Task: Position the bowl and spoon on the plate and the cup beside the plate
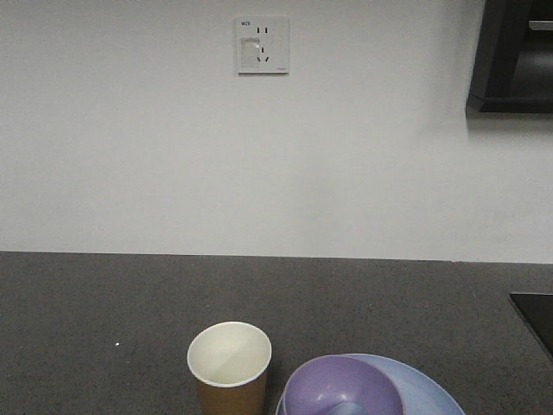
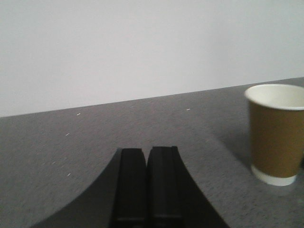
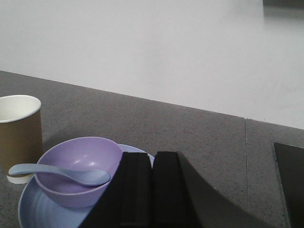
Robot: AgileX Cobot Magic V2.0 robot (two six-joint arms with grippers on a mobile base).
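The bowl (image 3: 78,166) is seen set on the plate (image 3: 35,206) near the front edge of the dark bench (image 1: 104,303), and the spoon (image 3: 59,175) is laid in the bowl, its scoop inside and its handle over the rim toward the cup (image 1: 229,367). The cup is stood upright on the bench just beside the plate. The left pincer (image 2: 147,185) and the right pincer (image 3: 152,190) are both held closed on nothing, the right one up in the air above the bench.
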